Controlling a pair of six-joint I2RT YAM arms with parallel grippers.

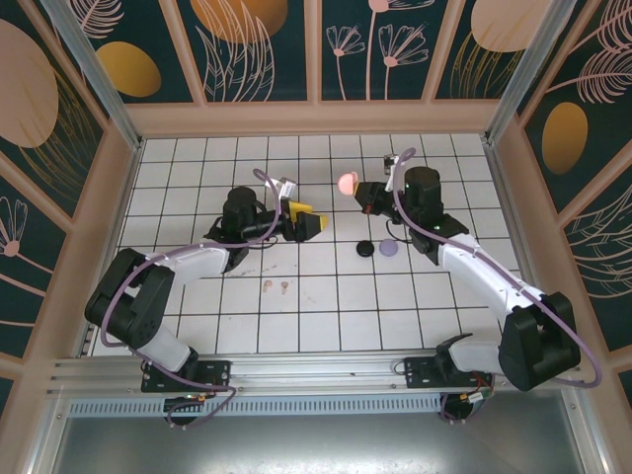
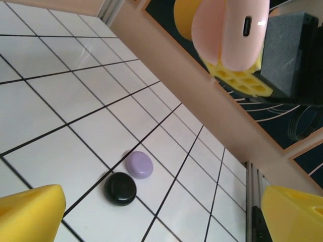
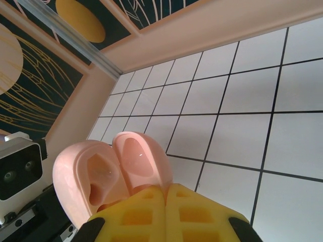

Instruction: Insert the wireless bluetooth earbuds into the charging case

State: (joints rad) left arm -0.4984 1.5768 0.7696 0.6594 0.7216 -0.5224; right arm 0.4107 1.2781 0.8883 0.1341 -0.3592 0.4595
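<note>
- As they lie loose on the white tiled floor [image 1: 326, 316], the 2 tiny pink stemmed earbuds [image 1: 285, 286] go unheld.
- Left gripper [image 1: 307, 218]: yellow jaws spread wide, empty.
- Farther out, right gripper [image 3: 165, 201] pinches tight the open glossy pink clamshell case [image 3: 101, 176].

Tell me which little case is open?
The pink case, held up by the right gripper; the black case and lavender case lie shut on the table.

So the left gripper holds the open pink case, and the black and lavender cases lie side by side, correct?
No, the right gripper holds the open pink case, as the right wrist view shows. The black case and lavender case do lie side by side.
</note>
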